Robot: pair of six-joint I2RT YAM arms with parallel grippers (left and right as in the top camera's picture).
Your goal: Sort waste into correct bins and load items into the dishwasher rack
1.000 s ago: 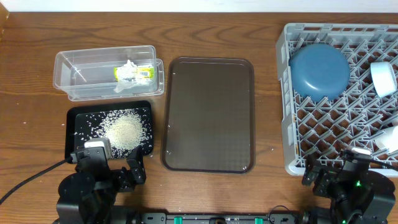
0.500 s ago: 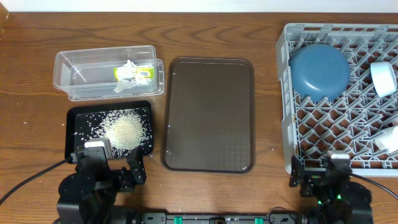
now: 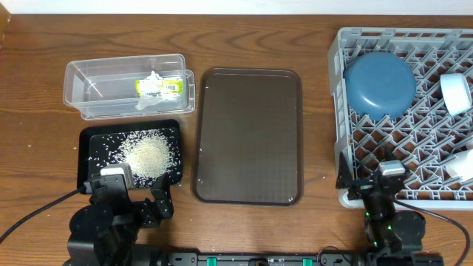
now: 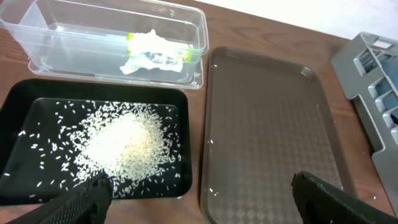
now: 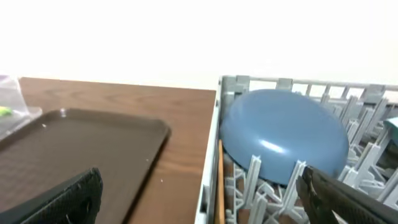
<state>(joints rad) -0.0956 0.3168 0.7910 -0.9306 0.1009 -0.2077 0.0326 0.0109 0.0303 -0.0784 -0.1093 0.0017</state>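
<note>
The grey dishwasher rack (image 3: 369,140) at the right holds the upturned blue bowl (image 3: 379,83), a white-inside bowl (image 3: 456,93) and a pale cup (image 3: 462,164); a wooden chopstick (image 5: 220,180) lies along its left wall. The clear tub (image 3: 89,111) holds the yellow-green wrapper (image 3: 168,87) and white tissue (image 3: 151,80). The black tray (image 3: 87,137) holds rice grains (image 3: 148,155). My left gripper (image 4: 199,202) is open and empty at the near edge, below the black tray. My right gripper (image 5: 199,196) is open and empty at the rack's near left corner.
A dark brown serving tray (image 3: 247,133) lies bare in the middle, between the bins and the rack. A few stray rice grains lie on the wooden table (image 3: 44,155) around the black tray.
My right arm has moved forward and left, to the rack's near left corner. The left arm has not moved.
</note>
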